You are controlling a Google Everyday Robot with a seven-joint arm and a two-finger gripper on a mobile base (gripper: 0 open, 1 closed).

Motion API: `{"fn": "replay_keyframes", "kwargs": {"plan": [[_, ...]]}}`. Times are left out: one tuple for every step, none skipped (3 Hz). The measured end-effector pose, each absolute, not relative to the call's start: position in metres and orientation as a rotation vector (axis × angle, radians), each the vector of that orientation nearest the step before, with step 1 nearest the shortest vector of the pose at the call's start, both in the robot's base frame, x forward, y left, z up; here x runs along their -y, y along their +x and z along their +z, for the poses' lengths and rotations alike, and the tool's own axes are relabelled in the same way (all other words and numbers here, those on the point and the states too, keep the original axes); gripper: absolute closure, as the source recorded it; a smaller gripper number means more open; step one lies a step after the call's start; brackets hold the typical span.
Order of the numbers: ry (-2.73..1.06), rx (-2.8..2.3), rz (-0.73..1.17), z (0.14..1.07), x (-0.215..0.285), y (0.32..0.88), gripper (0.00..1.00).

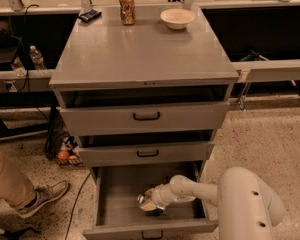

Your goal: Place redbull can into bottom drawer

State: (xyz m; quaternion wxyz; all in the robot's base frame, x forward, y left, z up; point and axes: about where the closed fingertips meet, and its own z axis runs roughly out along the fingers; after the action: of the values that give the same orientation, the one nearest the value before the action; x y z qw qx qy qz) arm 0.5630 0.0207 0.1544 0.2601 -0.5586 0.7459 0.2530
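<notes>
While the gripper (151,204) was positioned low inside the open bottom drawer (115,194), its jaws were opening to let go of the redbull can (144,201), tilted near the floor. The placement step was in hand. The next move, by my judgement, required finishing the release, then vertical withdrawal.
</notes>
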Motion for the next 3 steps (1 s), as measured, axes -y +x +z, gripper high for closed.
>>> {"fn": "replay_keyframes", "kwargs": {"plan": [[-1.509,-2.016,0.692,0.154,-0.022,0.562,0.29],[-1.495,-2.0,0.709,0.156,-0.023,0.565,0.07],[-1.472,-1.965,0.706,0.169,-0.019,0.575,0.0]]}}
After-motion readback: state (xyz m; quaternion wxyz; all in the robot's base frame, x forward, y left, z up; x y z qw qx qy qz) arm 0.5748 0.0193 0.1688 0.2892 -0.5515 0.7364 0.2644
